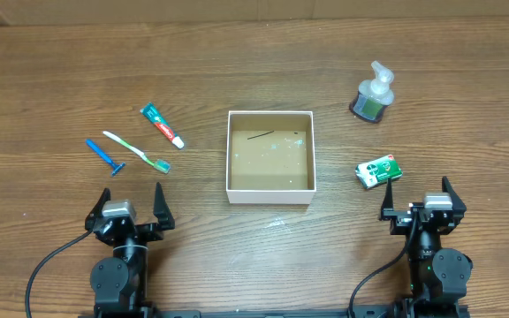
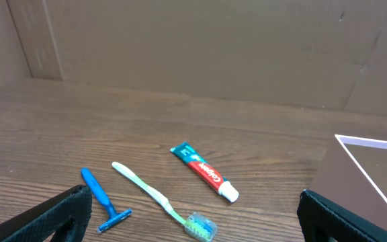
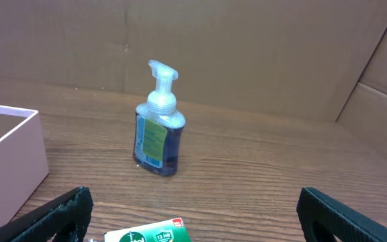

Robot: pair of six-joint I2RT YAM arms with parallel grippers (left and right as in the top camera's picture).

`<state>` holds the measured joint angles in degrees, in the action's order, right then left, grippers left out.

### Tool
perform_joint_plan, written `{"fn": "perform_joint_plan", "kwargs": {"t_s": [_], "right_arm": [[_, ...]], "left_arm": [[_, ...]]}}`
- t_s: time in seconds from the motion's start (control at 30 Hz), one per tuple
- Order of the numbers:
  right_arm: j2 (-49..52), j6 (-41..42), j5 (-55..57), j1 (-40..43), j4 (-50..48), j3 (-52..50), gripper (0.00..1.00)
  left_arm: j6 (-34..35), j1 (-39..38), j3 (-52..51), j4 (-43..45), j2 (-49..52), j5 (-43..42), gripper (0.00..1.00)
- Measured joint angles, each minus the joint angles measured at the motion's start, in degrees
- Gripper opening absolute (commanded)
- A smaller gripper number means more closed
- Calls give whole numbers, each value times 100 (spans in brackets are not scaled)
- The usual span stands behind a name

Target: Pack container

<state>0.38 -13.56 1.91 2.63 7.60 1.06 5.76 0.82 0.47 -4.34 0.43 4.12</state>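
Observation:
The container [image 1: 270, 193], a square shallow box with white walls and a brown floor, sits mid-table with nothing in it; its corner shows in the left wrist view [image 2: 375, 151] and the right wrist view [image 3: 19, 151]. Left of it lie a toothpaste tube [image 1: 163, 124] [image 2: 205, 173], a green-white toothbrush [image 1: 137, 151] [image 2: 163, 200] and a blue razor [image 1: 105, 156] [image 2: 103, 199]. At right stand a soap pump bottle [image 1: 374, 93] [image 3: 158, 131] and a green soap box [image 1: 380, 170] [image 3: 146, 234]. My left gripper [image 1: 132, 201] [image 2: 193, 225] and right gripper [image 1: 420, 196] [image 3: 193, 225] are open, empty, near the front edge.
Brown cardboard panels [image 2: 200, 47] wall the far side of the wooden table [image 1: 60, 71]. A short dark line and pale specks mark the container's floor [image 1: 262, 135].

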Motion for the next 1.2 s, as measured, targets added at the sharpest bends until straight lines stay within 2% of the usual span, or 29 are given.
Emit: {"fn": "perform_joint_plan", "kwargs": {"t_s": [0.03, 0.07, 0.13, 0.2, 0.47, 1.2], "right_arm": [[0, 2, 0, 0, -2, 0, 100], [17, 688, -278, -15, -160, 0, 100], [31, 1694, -756, -103, -393, 2, 100], [15, 2264, -1036, -142, -372, 0, 100], [15, 3163, -1416, -151, -369, 0, 100], [15, 3314, -1502, -153, -369, 0, 100]], "left_arm": [[2, 0, 2, 0, 0, 0, 100], [46, 17, 208, -938, -17, -96, 100], [131, 79, 1023, -3357, 15, -155, 100], [179, 109, 984, -4004, 11, -195, 100], [269, 109, 960, -4065, 26, -232, 100], [289, 109, 960, -4065, 28, -240, 100]]}}
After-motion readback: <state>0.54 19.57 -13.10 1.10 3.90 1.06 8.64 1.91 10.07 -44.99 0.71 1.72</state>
